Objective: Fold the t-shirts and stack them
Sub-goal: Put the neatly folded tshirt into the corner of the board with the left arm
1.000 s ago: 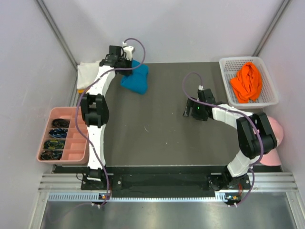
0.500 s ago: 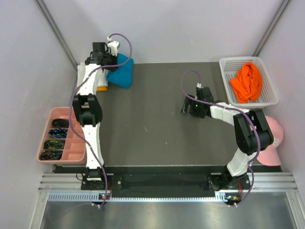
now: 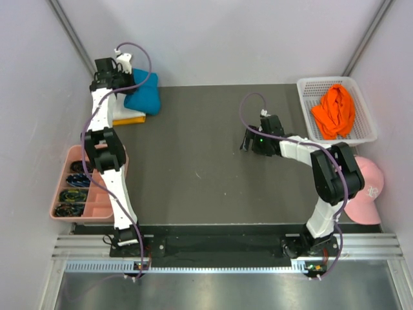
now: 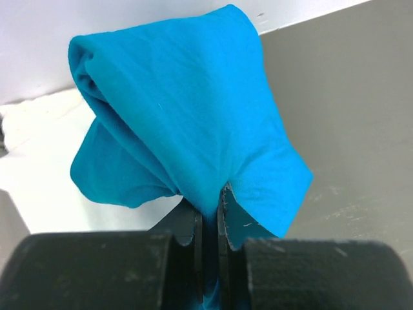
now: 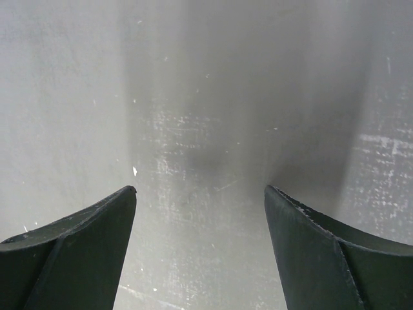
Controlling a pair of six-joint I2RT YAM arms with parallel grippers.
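Note:
My left gripper (image 4: 210, 197) is shut on a fold of the teal-blue t-shirt (image 4: 187, 116), which hangs bunched in front of it. In the top view that shirt (image 3: 143, 94) is at the back left corner, over a white t-shirt (image 3: 120, 111) and a yellow-orange t-shirt (image 3: 133, 120) lying stacked there. The white cloth (image 4: 39, 161) shows under the teal one in the left wrist view. A bright orange t-shirt (image 3: 333, 110) lies crumpled in the white basket (image 3: 303, 84). My right gripper (image 5: 200, 190) stands open over the bare dark table (image 5: 206, 97), right of centre (image 3: 248, 142).
A pink compartment tray (image 3: 100, 205) with small dark items sits at the left edge beside the left arm. A pink cap (image 3: 365, 194) lies on the table's right side. Grey walls close in the back and both sides.
My left arm has swung left with the teal shirt, from the back middle-left to the corner over the white and yellow pile. My right gripper has shifted slightly left, still open.

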